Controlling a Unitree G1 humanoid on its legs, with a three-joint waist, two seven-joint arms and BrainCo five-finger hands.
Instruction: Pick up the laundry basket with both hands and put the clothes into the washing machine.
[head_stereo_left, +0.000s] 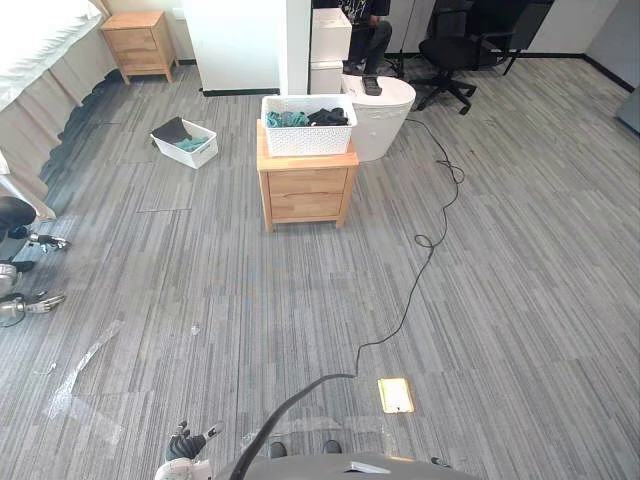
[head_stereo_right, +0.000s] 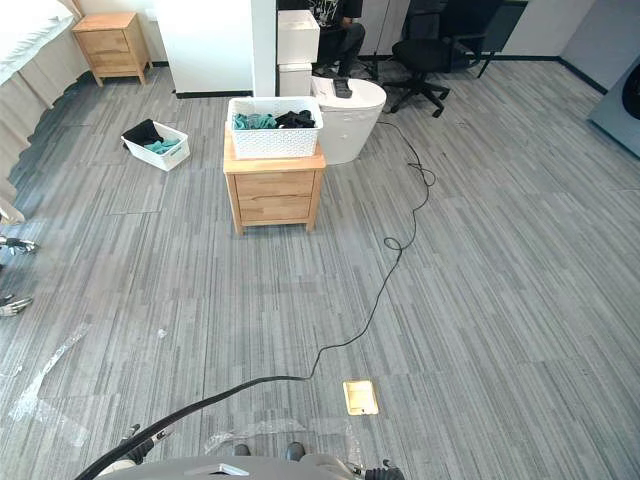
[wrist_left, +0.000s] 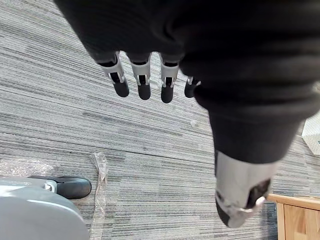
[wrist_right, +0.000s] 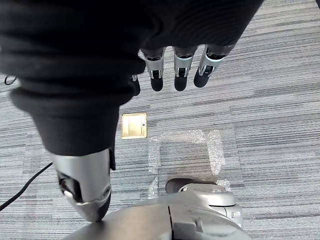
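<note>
A white laundry basket (head_stereo_left: 308, 127) holding teal and black clothes (head_stereo_left: 305, 118) stands on a low wooden nightstand (head_stereo_left: 306, 186), a few steps ahead of me. Behind it sits a rounded white tub-like appliance (head_stereo_left: 385, 118). At the far right edge is a grey machine with a round dark door (head_stereo_right: 630, 92). My left hand (wrist_left: 142, 80) hangs by my side over the carpet, fingers straight, holding nothing; it also shows low in the left eye view (head_stereo_left: 186, 444). My right hand (wrist_right: 182, 69) hangs the same way, open and empty.
A small white bin (head_stereo_left: 186, 143) with clothes lies on the floor to the left of the nightstand. A bed (head_stereo_left: 40, 60) and second nightstand (head_stereo_left: 140, 45) are far left. An office chair (head_stereo_left: 455, 50) and a seated person (head_stereo_left: 372, 35) are behind. A brass floor socket (head_stereo_left: 396, 395) is near.
</note>
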